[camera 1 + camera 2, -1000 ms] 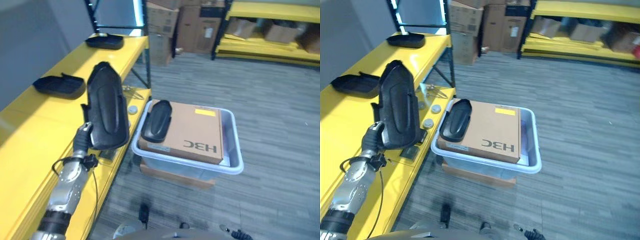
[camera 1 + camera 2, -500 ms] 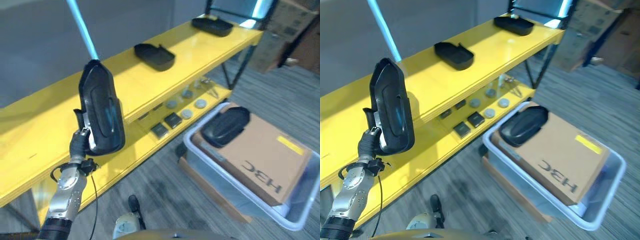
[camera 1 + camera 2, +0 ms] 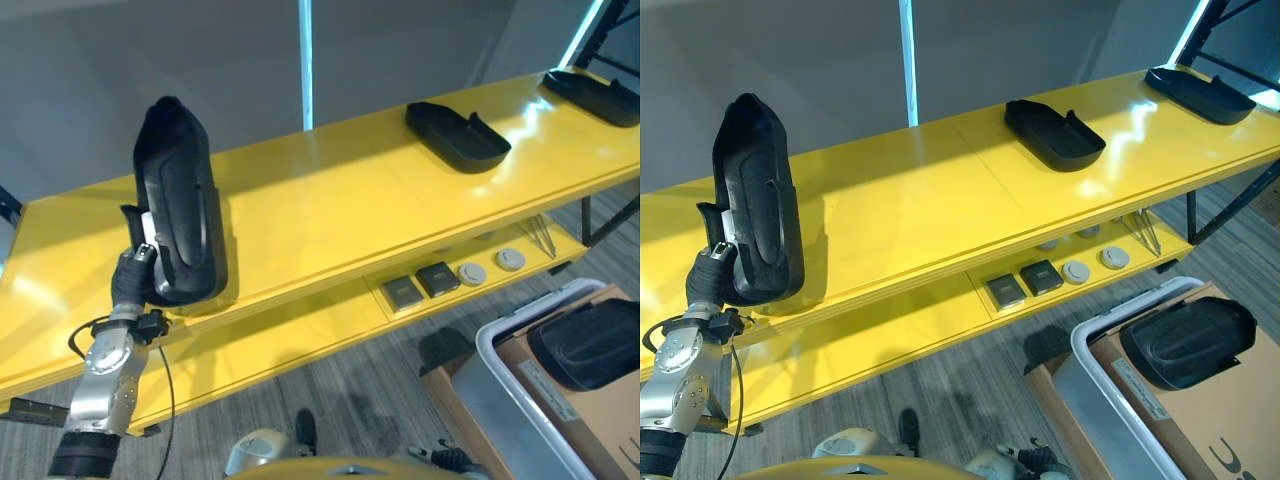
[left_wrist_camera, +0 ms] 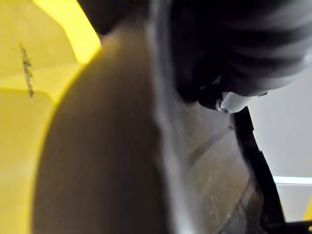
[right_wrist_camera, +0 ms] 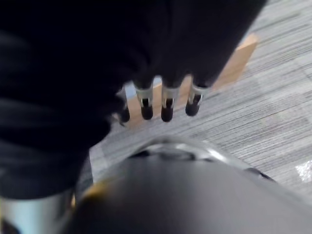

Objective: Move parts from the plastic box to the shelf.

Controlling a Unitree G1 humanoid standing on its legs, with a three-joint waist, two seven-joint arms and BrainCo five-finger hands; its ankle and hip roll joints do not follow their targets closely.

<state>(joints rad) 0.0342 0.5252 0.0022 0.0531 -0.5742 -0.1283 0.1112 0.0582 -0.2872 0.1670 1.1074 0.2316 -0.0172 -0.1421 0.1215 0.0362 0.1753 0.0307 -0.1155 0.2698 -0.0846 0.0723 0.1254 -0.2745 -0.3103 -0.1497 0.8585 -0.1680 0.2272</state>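
My left hand [image 3: 131, 282] is shut on the lower end of a long black plastic part [image 3: 178, 205], which stands upright over the front edge of the yellow shelf [image 3: 330, 200] at its left end. Up close, the same part [image 4: 122, 156] shows in the left wrist view. At lower right stands the grey plastic box [image 3: 492, 345]; another black part [image 3: 590, 345] lies in it on a cardboard carton. My right hand [image 5: 165, 105] hangs over the grey floor with relaxed fingers, holding nothing.
Two black parts [image 3: 457, 135] [image 3: 597, 96] lie on the shelf top towards the right. The lower shelf board [image 3: 300, 325] carries small black squares [image 3: 420, 285] and grey discs [image 3: 490, 267]. The stretch of shelf top between the held part and the nearer lying part is bare.
The camera has swung left, so the shelf now runs across the picture and the box sits at the lower right corner. My left hand still holds the part upright.
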